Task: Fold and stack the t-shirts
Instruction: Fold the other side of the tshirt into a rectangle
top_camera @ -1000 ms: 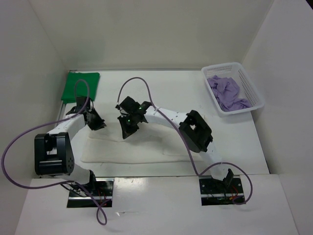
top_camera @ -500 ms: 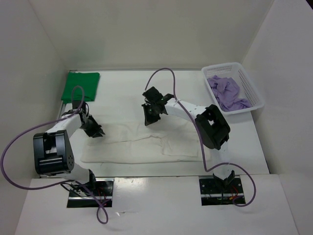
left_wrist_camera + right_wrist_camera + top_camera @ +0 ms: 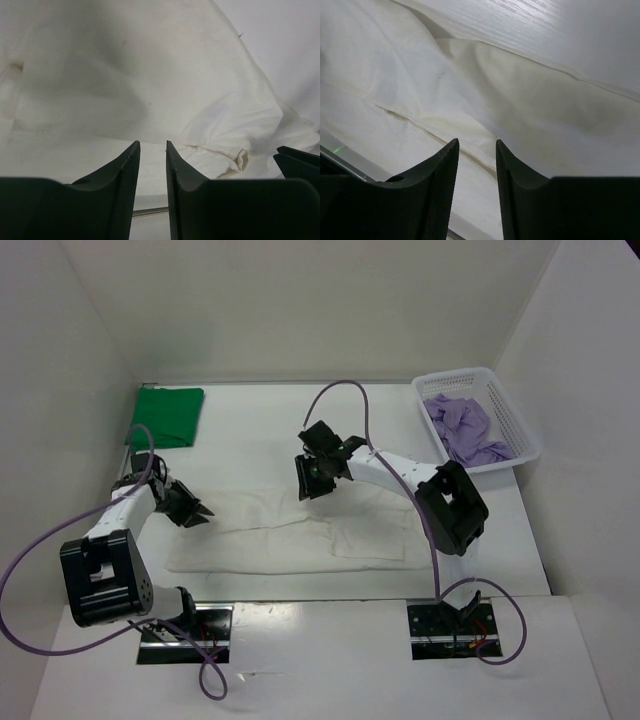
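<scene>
The white t-shirt lies as a long flat band across the middle of the table. My left gripper hovers at its left end, jaws open a narrow gap with nothing between them. My right gripper hangs over the shirt's far edge, also open and empty. Below both sets of fingers lies creased white cloth. The green t-shirt lies folded at the back left. The lavender t-shirt is crumpled in the basket.
A white mesh basket stands at the back right against the wall. White walls close in the table on three sides. Purple cables loop from both arms over the table. The arm bases sit at the near edge.
My right gripper swung right along the shirt's far edge and opened, letting the cloth go. The left gripper shifted slightly toward the near edge and widened. The white shirt now lies flat.
</scene>
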`<state>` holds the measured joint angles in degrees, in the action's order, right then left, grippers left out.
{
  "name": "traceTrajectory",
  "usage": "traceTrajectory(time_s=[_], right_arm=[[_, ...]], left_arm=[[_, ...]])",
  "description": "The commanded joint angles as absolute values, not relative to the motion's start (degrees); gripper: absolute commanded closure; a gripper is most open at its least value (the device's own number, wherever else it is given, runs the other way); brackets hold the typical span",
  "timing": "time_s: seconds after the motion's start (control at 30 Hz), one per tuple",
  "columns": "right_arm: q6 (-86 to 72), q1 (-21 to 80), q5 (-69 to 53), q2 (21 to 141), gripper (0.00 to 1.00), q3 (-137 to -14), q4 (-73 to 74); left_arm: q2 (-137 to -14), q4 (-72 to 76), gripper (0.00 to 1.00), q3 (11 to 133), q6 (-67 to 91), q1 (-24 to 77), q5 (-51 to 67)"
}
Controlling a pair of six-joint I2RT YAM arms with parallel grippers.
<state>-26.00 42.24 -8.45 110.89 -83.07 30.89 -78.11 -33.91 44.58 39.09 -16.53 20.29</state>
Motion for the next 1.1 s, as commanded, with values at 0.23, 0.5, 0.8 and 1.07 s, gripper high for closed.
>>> traceTrajectory(time_s=[0.23, 0.5, 0.8, 1.07], right_arm=[[-24.1, 43.1, -4.7, 109.7, 0.51, -82.4, 35.7], [-22.1, 45.3, -0.2, 111.6, 0.49, -83.6, 40.2], [-22.3, 45.3, 1.0, 107.9, 0.5, -81.7, 39.0], [-22.9, 45.8, 1.6, 108.5, 0.52, -81.1, 39.0]], left_arm=[[-73.7, -38.1, 0.46, 48.6, 40.2, -12.3, 10.9], [-74.4, -39.6, 0.37, 46.3, 45.0, -14.8, 11.3], [-76.0, -47.5, 0.62, 47.6, 50.3, -18.6, 3.2], [-76.0, -45.6, 0.45, 46.2, 51.9, -24.2, 0.6]])
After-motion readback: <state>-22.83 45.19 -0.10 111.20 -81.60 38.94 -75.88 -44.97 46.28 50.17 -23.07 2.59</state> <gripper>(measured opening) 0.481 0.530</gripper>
